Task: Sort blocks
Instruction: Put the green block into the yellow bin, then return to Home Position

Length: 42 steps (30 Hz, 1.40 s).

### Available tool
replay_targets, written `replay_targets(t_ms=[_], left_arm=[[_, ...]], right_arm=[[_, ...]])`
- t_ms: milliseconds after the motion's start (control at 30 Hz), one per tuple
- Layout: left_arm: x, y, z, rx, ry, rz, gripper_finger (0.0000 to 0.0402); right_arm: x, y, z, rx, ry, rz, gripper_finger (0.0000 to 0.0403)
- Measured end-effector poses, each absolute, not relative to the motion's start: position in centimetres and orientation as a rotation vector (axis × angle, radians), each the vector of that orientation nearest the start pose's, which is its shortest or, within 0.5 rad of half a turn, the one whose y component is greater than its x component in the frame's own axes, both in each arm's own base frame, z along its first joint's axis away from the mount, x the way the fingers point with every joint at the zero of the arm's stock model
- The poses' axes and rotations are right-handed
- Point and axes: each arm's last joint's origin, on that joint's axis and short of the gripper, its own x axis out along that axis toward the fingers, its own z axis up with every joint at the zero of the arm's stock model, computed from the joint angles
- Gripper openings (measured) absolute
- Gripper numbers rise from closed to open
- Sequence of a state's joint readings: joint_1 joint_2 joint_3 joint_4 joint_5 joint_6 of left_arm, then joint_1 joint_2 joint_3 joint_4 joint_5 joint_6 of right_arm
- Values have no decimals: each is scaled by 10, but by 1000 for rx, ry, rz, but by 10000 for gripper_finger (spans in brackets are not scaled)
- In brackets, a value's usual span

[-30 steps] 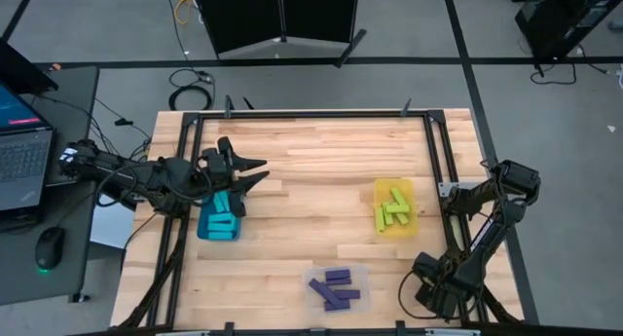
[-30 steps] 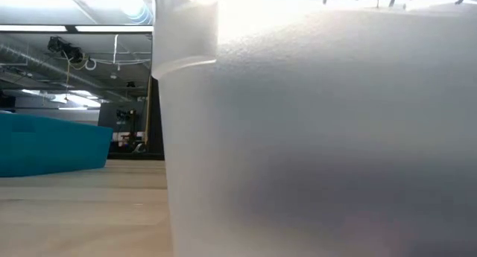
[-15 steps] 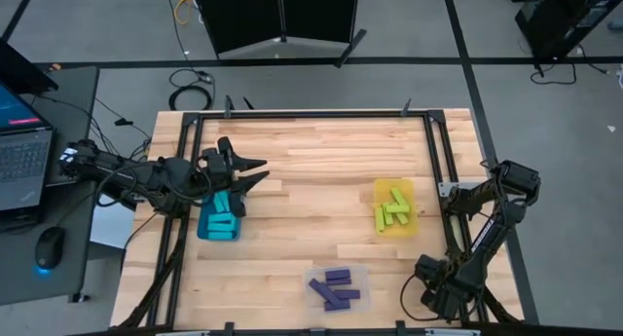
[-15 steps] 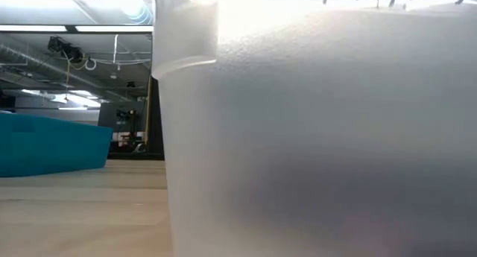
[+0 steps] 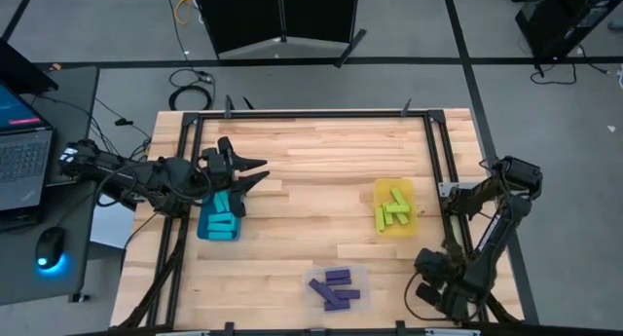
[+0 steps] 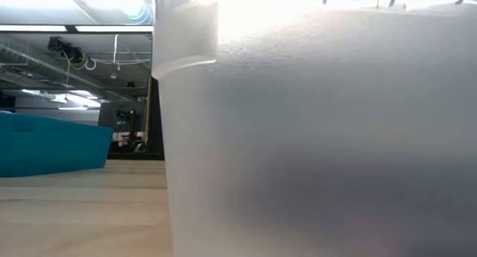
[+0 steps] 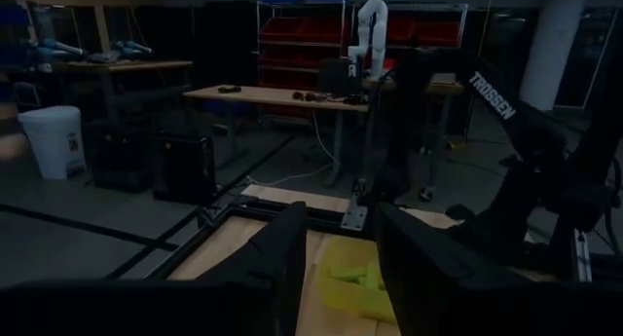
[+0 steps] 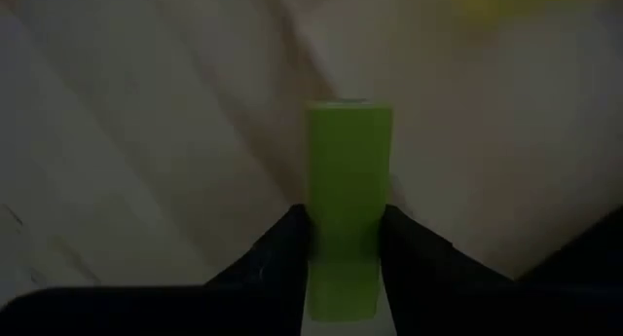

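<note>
My right gripper [image 8: 339,248] has its two fingers closed against the sides of a yellow-green block [image 8: 348,190], which stands out lengthwise past the fingertips over pale wood. From above, that arm sits folded at the table's near right corner. My left gripper [image 5: 255,172] hangs above the teal bin [image 5: 220,219], fingers a narrow gap apart with nothing between them. Cyan blocks [image 5: 223,217] lie in that bin, yellow-green ones [image 5: 393,211] in the yellow bin [image 5: 394,188], purple ones [image 5: 336,288] in the clear bin [image 5: 352,270] near the front edge.
</note>
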State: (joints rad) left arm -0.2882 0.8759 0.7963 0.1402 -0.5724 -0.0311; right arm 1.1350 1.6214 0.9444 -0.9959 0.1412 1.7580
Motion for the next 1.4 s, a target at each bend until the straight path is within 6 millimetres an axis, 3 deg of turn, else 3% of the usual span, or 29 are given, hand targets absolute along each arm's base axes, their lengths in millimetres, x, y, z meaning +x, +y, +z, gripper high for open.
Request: replay_targets(t_ms=[167, 300, 533, 800, 967, 1067, 1200, 1333, 1400], left_arm=[[188, -39, 352, -89, -64, 282, 131], [188, -39, 352, -131, -67, 281, 131], [189, -40, 346, -137, -12, 284, 131], [178, -38, 348, -154, 2, 212, 131], [162, -34, 351, -149, 10, 213, 131], [155, -31, 351, -117, 34, 217, 131], [155, -31, 336, -70, 72, 228, 131], [162, -30, 309, -78, 75, 202, 131], [165, -27, 295, -98, 45, 179, 129]], right_arm=[[116, 221, 203, 319, 1151, -571, 112], [128, 199, 230, 286, 974, -695, 112], [159, 156, 230, 244, 961, -839, 114], [165, 137, 225, 209, 898, -879, 270], [152, 133, 234, 199, 681, -784, 298], [145, 129, 240, 190, 521, -720, 269], [144, 126, 246, 184, 419, -629, 178], [162, 124, 249, 172, 395, -520, 55], [178, 123, 248, 143, 380, -441, 15]])
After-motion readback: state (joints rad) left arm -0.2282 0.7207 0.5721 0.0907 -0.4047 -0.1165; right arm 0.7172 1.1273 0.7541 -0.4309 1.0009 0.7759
